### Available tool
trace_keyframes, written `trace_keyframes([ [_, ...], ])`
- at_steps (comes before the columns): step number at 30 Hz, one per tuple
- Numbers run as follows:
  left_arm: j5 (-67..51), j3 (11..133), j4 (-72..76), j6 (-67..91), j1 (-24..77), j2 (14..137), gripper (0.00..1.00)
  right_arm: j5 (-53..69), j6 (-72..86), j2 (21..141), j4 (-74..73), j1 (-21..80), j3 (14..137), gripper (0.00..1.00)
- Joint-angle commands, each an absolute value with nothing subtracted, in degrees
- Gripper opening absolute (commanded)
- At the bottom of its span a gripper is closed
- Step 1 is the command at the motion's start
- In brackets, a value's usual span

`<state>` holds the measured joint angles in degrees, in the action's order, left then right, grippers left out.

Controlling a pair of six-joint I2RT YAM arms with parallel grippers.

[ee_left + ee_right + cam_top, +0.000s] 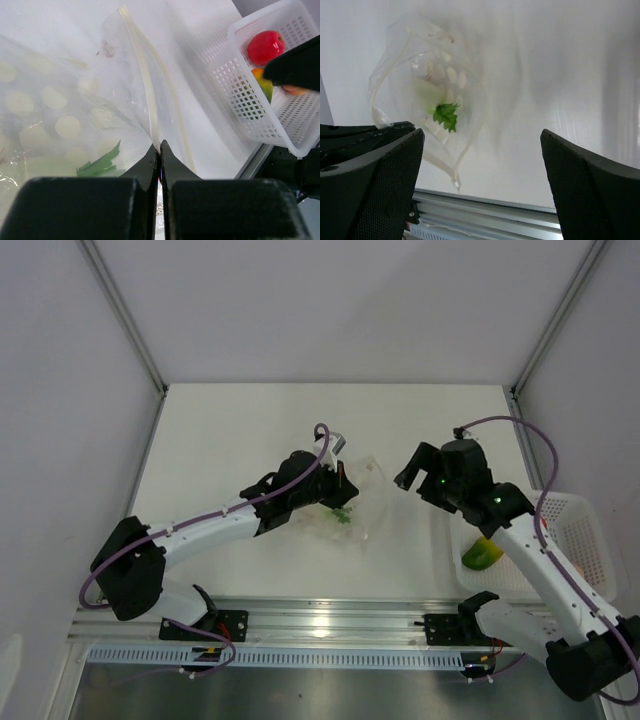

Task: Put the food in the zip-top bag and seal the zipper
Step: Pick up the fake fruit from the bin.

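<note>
The clear zip-top bag lies mid-table with its mouth held up. My left gripper is shut on the zipper, pinching one pale strip of it at the mouth edge. Inside the bag lies a white radish with green leaves, whose leaves also show in the left wrist view. My right gripper stands open and empty in front of the bag's mouth, a little to its right in the top view. More food sits in the white basket: a red round piece and a green-orange piece.
The white slotted basket stands at the table's right edge, under my right arm, with a green-yellow piece showing in it. An aluminium rail runs along the near edge. White walls enclose the table.
</note>
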<state>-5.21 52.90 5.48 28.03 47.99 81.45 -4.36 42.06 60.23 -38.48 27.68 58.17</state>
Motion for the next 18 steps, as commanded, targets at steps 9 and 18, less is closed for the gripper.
trace_keyframes([
  [9, -6.8, 51.4, 9.1, 27.7, 47.5, 81.0, 0.01, -16.2, 41.0, 52.6, -58.9, 6.2, 63.0, 0.99],
  [18, -7.3, 51.6, 9.1, 27.6, 47.5, 81.6, 0.01, -20.4, 42.7, 60.7, -64.3, -11.4, 62.2, 0.99],
])
